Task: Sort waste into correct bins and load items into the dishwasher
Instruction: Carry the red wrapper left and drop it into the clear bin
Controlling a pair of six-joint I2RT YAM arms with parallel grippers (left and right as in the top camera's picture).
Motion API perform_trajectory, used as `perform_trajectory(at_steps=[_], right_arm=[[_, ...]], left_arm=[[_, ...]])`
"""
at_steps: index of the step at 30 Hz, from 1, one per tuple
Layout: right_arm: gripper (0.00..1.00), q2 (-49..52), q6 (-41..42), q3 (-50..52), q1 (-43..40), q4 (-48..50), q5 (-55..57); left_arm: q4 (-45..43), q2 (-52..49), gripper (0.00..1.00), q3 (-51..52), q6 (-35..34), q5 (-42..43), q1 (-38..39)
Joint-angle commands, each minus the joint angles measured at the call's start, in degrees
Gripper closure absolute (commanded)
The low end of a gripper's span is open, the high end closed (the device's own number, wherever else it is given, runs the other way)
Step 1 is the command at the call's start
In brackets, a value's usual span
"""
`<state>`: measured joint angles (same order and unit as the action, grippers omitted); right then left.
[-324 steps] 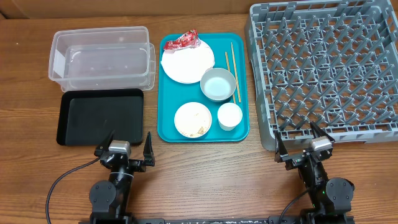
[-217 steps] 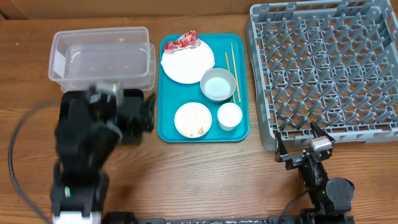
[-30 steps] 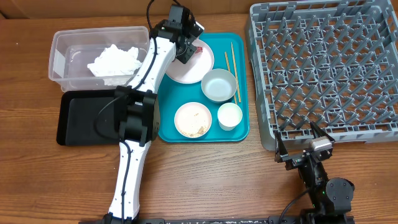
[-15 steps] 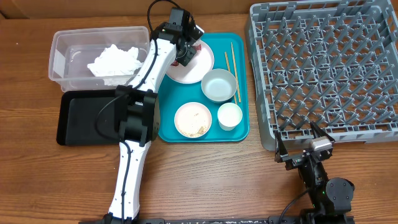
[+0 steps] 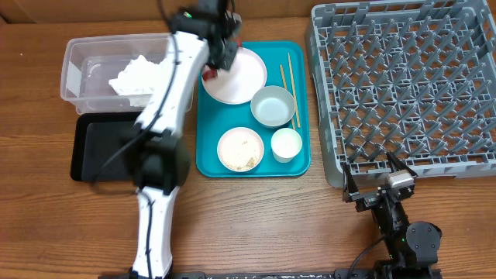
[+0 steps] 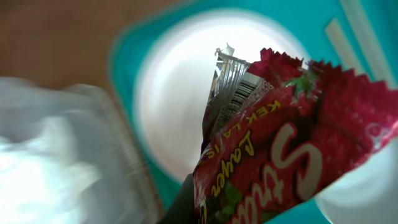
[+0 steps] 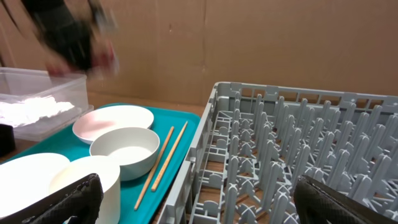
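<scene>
The red snack wrapper (image 6: 280, 155) was gripped by the left fingers (image 6: 181, 202) above the plate (image 5: 240, 77) at the teal tray's (image 5: 302, 159) 11 o'clock. The right fingers (image 7: 74, 199) were held open. If pinched only at an edge, the wrapper could be dropped onto the worktop (image 5: 256, 221) in transit.

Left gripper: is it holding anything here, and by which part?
The left gripper holds the red snack wrapper by one end; its crimped other end sticks up free over the white plate. The pinch itself is out of frame.
</scene>
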<state>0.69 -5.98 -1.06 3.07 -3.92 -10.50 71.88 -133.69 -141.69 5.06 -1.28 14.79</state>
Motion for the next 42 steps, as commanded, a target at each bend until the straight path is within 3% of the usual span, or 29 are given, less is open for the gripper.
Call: perform_trajectory(at_steps=[1,7,12,14,15,16,19,23,32,42], right_arm=[[0.0,-0.5,0.4,0.6,-0.2,0.3,-0.3],[0.0,-0.5,0.4,0.6,-0.2,0.3,-0.3],[0.0,-0.5,0.4,0.6,-0.2,0.3,-0.3],[0.0,-0.5,0.4,0.6,-0.2,0.3,-0.3],[0.0,-0.5,0.4,0.6,-0.2,0.3,-0.3],[0.0,-0.5,0.4,0.6,-0.2,0.3,-0.3],[0.0,-0.5,0.4,0.6,-0.2,0.3,-0.3],[0.0,-0.5,0.4,0.6,-0.2,0.3,-0.3],[0.0,-0.5,0.4,0.6,-0.2,0.3,-0.3],[0.0,-0.5,0.4,0.6,-0.2,0.3,-0.3]], left_arm=[[1.7,9.0,0.96,-2.9,-6.1,-6.0,-2.8],[5.2,8.2,0.96,0.0,-14.6,-7.5,-10.2],[2.4,5.6,0.95,7.1,-22.5,-7.7,-15.6],[1.1,4.1,0.93,9.4,-24.9,-7.6,-16.9],[1.0,3.2,0.88,9.9,-25.0,-7.0,-17.2],[0.6,2.4,0.79,10.0,-24.2,-6.3,-17.4],[-0.8,0.3,0.42,10.0,-19.0,-3.0,-17.4],[-1.9,0.3,0.26,9.9,-17.2,-2.4,-17.4],[0.4,6.2,0.26,7.5,-7.5,11.2,-16.1],[7.6,21.5,0.17,7.5,-3.3,11.2,-7.5]])
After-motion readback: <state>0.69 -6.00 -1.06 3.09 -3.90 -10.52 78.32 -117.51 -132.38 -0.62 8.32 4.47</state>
